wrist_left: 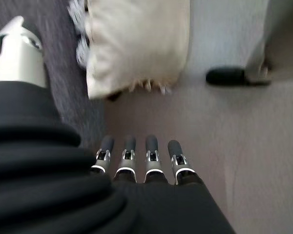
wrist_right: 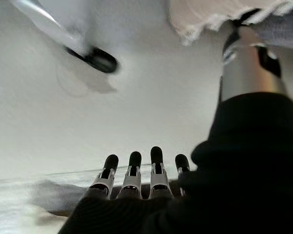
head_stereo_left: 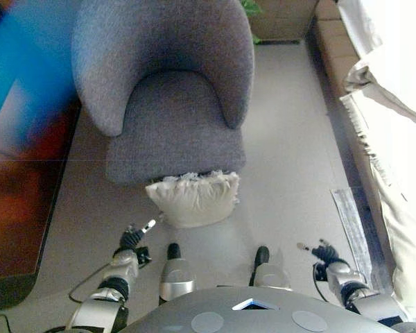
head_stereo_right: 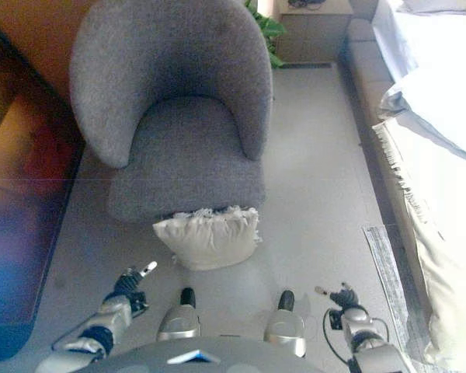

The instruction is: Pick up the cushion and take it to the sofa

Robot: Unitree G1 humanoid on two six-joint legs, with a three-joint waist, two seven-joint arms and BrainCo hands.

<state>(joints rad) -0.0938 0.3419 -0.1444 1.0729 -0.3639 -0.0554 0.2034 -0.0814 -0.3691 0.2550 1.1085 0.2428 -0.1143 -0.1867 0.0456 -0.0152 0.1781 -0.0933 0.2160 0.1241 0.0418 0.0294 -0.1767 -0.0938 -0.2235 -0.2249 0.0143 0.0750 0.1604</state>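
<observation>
Cushion (head_stereo_left: 194,200), cream and fringed, leans against grey fabric armchair (head_stereo_left: 168,90).

Both arms low and forward, hands tilted steeply down. Left hand (head_stereo_left: 133,237) and right hand (head_stereo_left: 322,251) empty and apart, fingers (wrist_left: 151,151) straight, thumbs held out to the side.

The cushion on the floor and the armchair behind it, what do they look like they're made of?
The cushion looks like soft cream woven cloth, matte, with a frayed fringe along its edges; it sags and creases as stuffed fabric does. The armchair seems upholstered in grey textured fabric, with a speckled weave and no sheen. Its frame is hidden, so I can't tell what is underneath.
</observation>
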